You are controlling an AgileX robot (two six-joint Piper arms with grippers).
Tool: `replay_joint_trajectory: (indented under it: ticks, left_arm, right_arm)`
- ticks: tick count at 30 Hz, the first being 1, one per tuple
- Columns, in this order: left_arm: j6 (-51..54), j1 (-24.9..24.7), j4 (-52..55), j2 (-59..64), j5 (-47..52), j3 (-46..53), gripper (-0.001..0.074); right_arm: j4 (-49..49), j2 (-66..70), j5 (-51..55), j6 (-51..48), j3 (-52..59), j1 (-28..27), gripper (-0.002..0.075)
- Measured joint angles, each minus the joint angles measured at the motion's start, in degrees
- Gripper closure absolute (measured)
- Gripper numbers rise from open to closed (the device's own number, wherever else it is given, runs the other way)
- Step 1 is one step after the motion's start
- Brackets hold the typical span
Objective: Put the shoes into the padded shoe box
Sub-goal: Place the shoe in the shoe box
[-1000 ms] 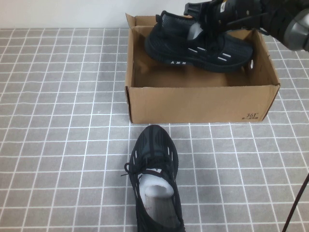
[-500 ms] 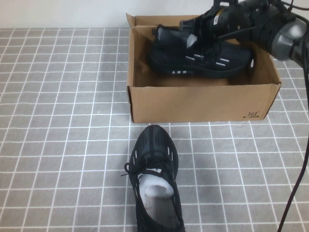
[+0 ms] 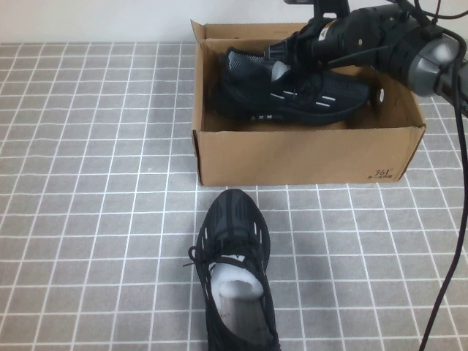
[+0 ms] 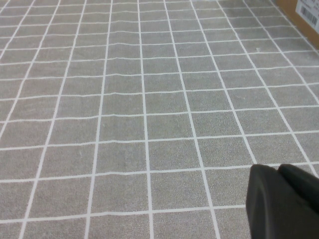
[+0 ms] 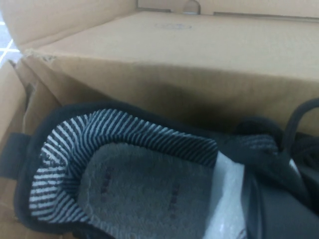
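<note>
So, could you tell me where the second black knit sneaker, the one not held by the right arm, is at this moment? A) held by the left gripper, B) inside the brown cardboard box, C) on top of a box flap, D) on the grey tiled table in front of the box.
D: the second black knit sneaker lies on the grey tiled table in front of the brown cardboard box, while the right gripper holds the other sneaker inside the box; the left gripper hangs over bare tiles.
</note>
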Motion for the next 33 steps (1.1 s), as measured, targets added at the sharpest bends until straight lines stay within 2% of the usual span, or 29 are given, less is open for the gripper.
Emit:
replay_joint_trajectory:
  ticks: [11,30,33]
  left_arm:
    - [0.0,0.0,0.0,0.0,0.0,0.0,0.0739]
    - [0.0,0.0,0.0,0.0,0.0,0.0,0.0739]
    - [0.0,0.0,0.0,0.0,0.0,0.0,0.0739]
  right_arm:
    - [0.9,0.5,-0.1,-12.2,0.0,0.1,0.0729]
    - [0.9,2.8,0.5,-13.0,0.0,0.1,0.0727]
    - [0.9,2.5,0.7,-13.0,0.0,0.1,0.0668]
